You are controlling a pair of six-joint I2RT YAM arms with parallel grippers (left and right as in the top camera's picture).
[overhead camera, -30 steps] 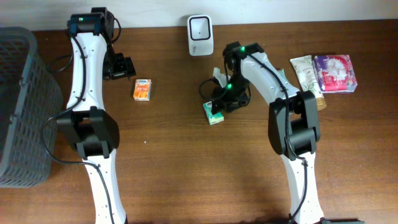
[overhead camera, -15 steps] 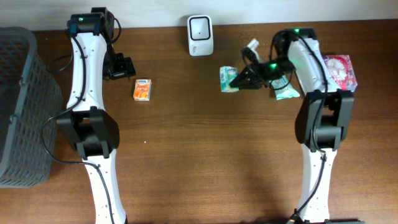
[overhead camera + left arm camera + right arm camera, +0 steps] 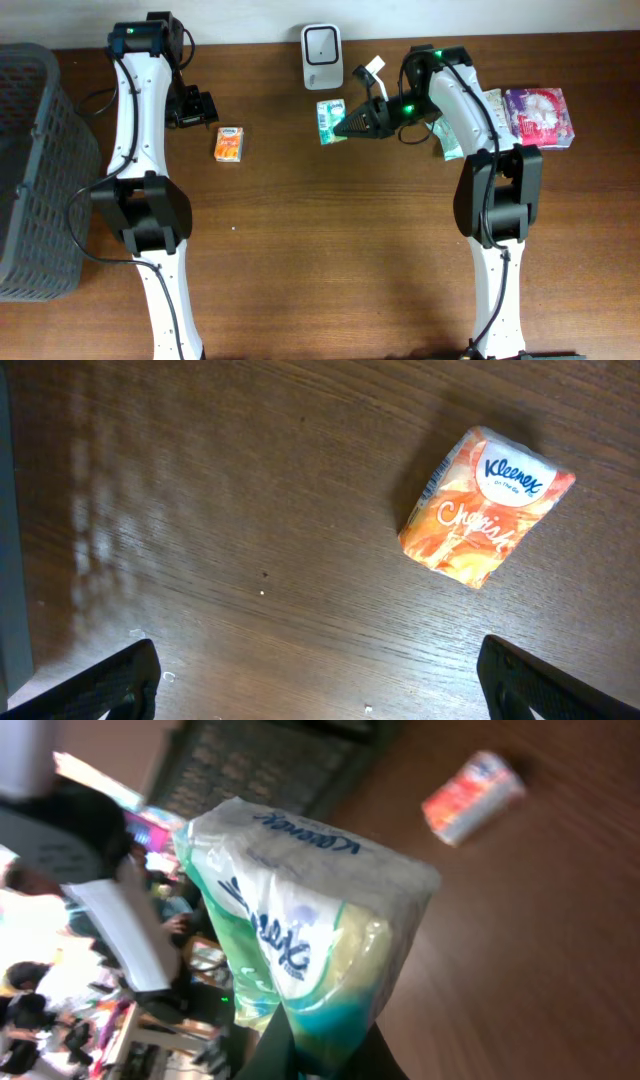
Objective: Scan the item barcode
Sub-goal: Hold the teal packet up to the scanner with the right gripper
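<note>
Scanner: small white box (image 3: 322, 56) standing at the back edge of the tabletop (image 3: 330, 250), about midway between my two arms. I place everything else from it.
Green tissue pack: the pack (image 3: 329, 121) is held up off the wood just in front of the scanner, close to it but not touching. In the right wrist view its white top end with the Kleenex lettering points up and away from the fingers.
Right tool: the tool (image 3: 349, 122) is clamped on the green tissue pack, pinching its lower end. It reaches in from the right of the scanner and points left.
Left tool: the tool (image 3: 203, 108) has its fingers spread wide with nothing between them. It sits well to the left of the scanner, looking down on the orange tissue pack on the wood.
Orange tissue pack: the pack (image 3: 229, 144) lies flat on the tabletop, left of the scanner and a little nearer to me. It is just beside the left tool but apart from it, and its Kleenex label faces up in the left wrist view.
Basket: dark grey mesh basket (image 3: 30, 170), farthest left of the scanner, at the tabletop's edge.
Purple packet: the packet (image 3: 540, 117) lies well to the right of the scanner.
Pale packet: the packet (image 3: 488, 108) is touching the purple one on the side nearer the scanner.
Pale green packet: the packet (image 3: 458, 148) is partly hidden under the right arm, right of the scanner.
</note>
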